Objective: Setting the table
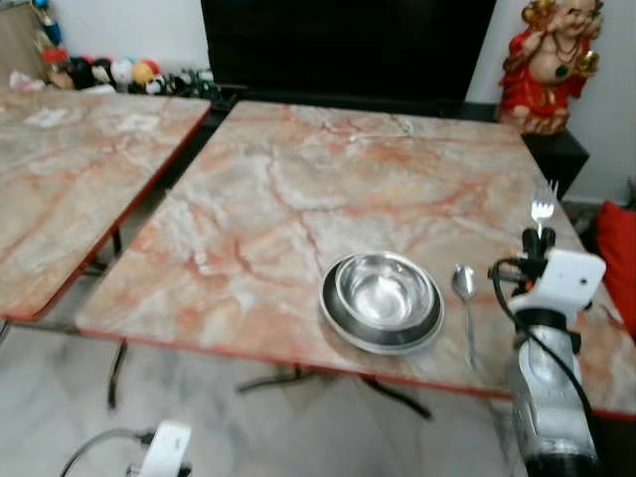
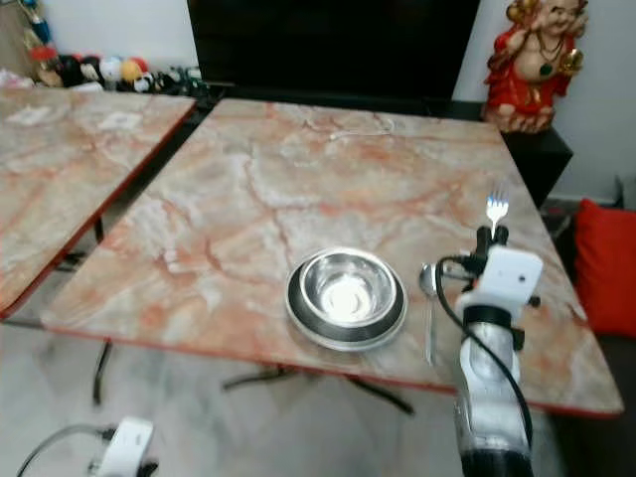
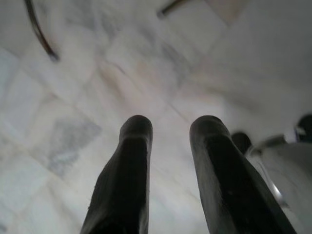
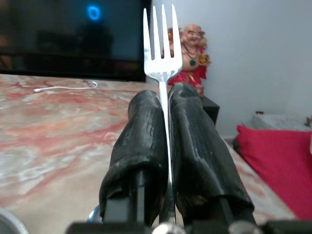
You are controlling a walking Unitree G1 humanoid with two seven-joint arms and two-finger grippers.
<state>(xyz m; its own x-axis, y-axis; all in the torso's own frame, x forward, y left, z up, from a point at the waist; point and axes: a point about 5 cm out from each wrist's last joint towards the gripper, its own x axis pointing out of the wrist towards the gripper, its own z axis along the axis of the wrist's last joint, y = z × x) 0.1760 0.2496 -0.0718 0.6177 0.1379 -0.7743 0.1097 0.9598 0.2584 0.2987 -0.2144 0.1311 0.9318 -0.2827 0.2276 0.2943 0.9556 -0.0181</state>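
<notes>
Far left: second marble-pattern table, row of small toys on a raised ledge by the wall behind it. Left gripper hangs low off the table's near-left corner, over pale marble floor tiles; its two black fingers are parted with a clear gap, nothing between them. Its white wrist housing shows at the bottom edge of the head view.

Centre: main marble-top table with red edge, dark TV screen behind it. Near the front edge sits a steel bowl inside a steel plate, both upright. Just right of the plate, apart from it, a steel spoon lies flat, bowl end away from the robot, handle pointing to the front edge.

Right: right gripper is raised over the table's right side, beside the spoon, fingers closed tight on a steel fork. Fork is held about level by the handle, tines forward, poking past the fingertips; it is off the table surface. White wrist housing and silver forearm below it.

Far right: red-and-gold laughing Buddha figurine on a black stand past the table's far corner; red cushion at the right edge.
</notes>
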